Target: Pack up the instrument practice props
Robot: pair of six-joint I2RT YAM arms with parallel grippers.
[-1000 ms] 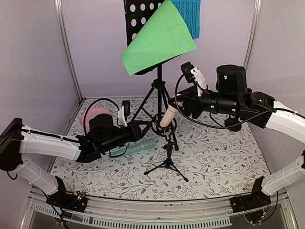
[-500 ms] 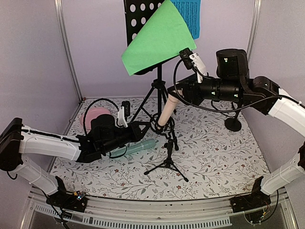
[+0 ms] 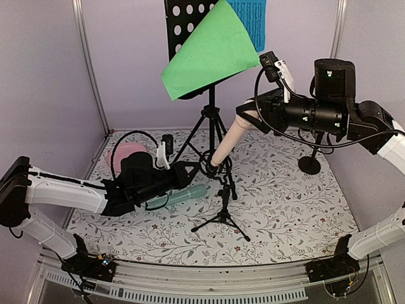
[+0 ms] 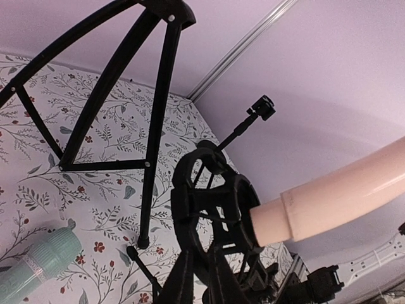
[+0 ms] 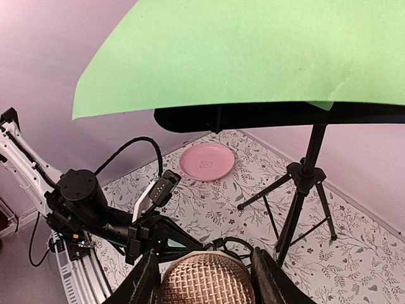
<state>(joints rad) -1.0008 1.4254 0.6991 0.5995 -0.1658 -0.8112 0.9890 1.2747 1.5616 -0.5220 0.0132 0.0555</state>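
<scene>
Now my right gripper (image 5: pixel 204 278) grasps the beige microphone (image 3: pixel 226 140) rising from the small black microphone tripod (image 3: pixel 223 212); my left gripper (image 3: pixel 195 170) clamps its clip

Two microphones here: the beige microphone (image 3: pixel 229 142) and the mint microphone (image 3: pixel 188 194). Two sheets: the green sheet (image 3: pixel 212 54) and the blue sheet (image 3: pixel 253 19). One black music rack (image 3: pixel 183 19), one small tripod (image 3: pixel 223 215), one round-based stand (image 3: pixel 309 165), one pink plate (image 3: pixel 124 152).
</scene>
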